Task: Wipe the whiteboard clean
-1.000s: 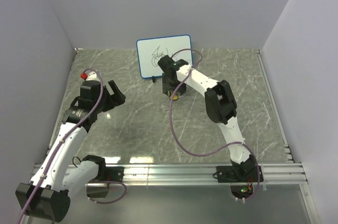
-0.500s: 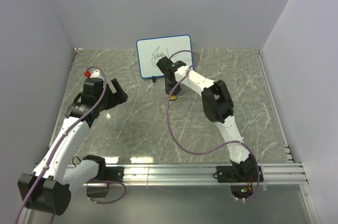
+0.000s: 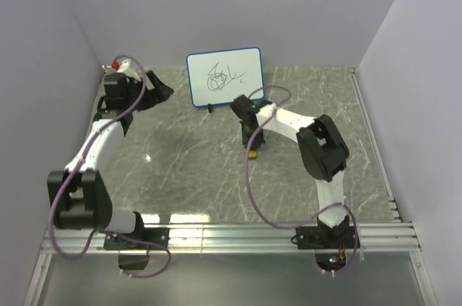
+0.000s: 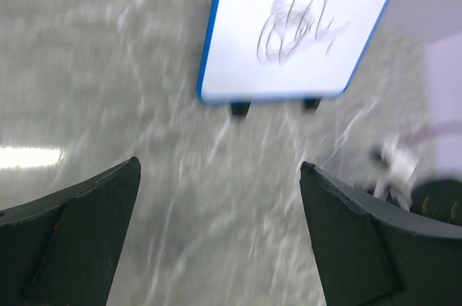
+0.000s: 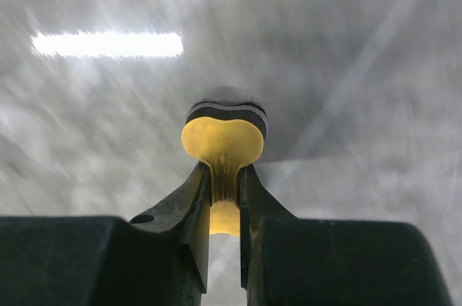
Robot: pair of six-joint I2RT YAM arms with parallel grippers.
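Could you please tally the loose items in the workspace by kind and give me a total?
Whiteboard: 1
Yellow eraser: 1, pinched in the right gripper
Total: 2

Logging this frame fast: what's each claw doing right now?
Left claw: open, holding nothing.
Right claw: closed on the yellow eraser.
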